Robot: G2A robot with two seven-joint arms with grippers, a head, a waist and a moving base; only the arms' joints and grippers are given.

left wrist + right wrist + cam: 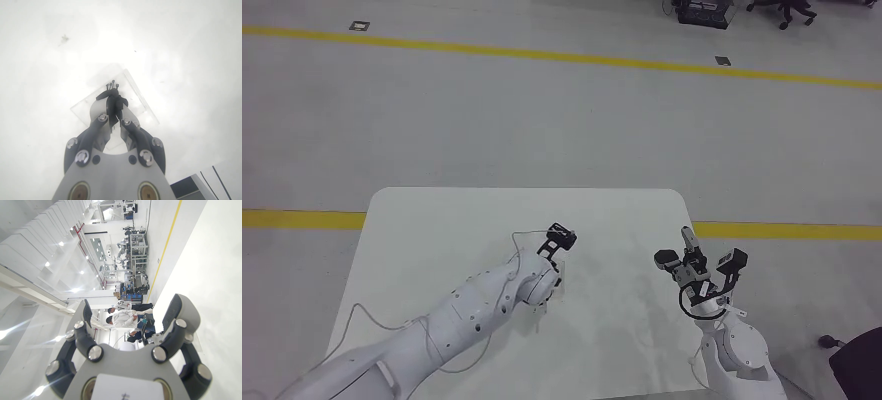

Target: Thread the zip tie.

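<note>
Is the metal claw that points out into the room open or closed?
Open. The right arm's grey metal gripper has its two black-padded fingers spread wide apart, with nothing held between them.

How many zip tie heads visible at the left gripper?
4 zip tie heads, bunched side by side just past the left gripper's tips, over the clear tray. The shut fingers may hide more.

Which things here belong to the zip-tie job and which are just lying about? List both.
Job: zip ties, pinched in the left gripper; clear tray under them; right gripper, open and empty.
Lying about: dark smudge and a small speck on the table.
</note>
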